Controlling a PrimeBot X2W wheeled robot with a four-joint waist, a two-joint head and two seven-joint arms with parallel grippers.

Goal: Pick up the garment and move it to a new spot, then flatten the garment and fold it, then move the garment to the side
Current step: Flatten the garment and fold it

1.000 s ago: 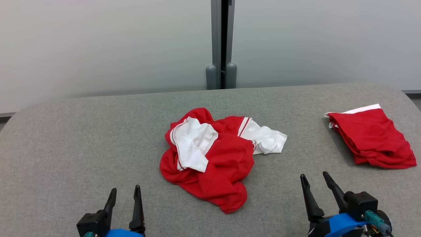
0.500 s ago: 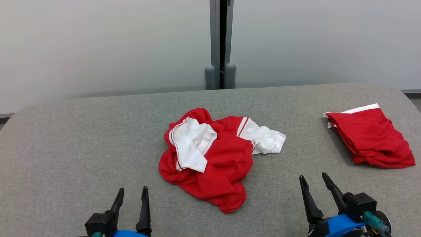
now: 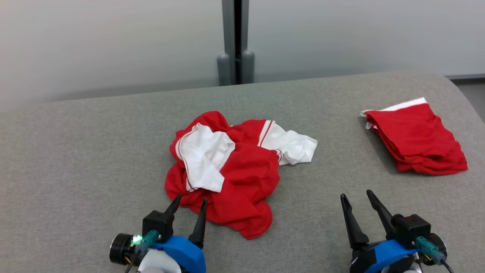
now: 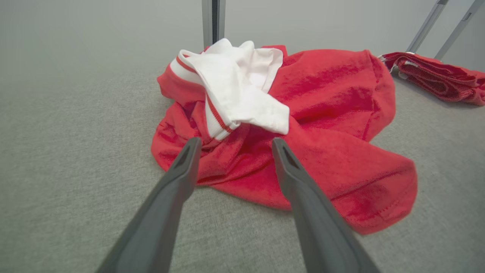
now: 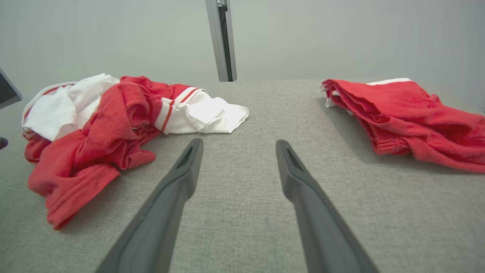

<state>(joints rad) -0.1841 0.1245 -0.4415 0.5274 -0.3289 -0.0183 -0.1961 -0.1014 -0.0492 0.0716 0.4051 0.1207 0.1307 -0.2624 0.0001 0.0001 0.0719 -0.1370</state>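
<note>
A crumpled red and white garment (image 3: 231, 170) lies in a heap in the middle of the grey table (image 3: 75, 151). It is also in the left wrist view (image 4: 322, 113) and the right wrist view (image 5: 94, 125). My left gripper (image 3: 191, 200) is open at the heap's near left edge, its fingertips over the red cloth with nothing pinched between them. In its own view the left gripper (image 4: 235, 142) points at the heap's near fold. My right gripper (image 3: 356, 195) stands open over bare table to the right of the heap, and its own view shows the same gripper (image 5: 238, 143) empty.
A second red garment (image 3: 416, 142), folded, lies at the table's far right, also in the right wrist view (image 5: 409, 117). A grey post (image 3: 235, 41) stands behind the table against a pale wall. The table's right end curves away at its edge (image 3: 466, 102).
My left gripper has moved forward and to the right, up to the heap's near edge. The head camera has shifted, so the whole scene sits further left and higher. The right gripper keeps its pose.
</note>
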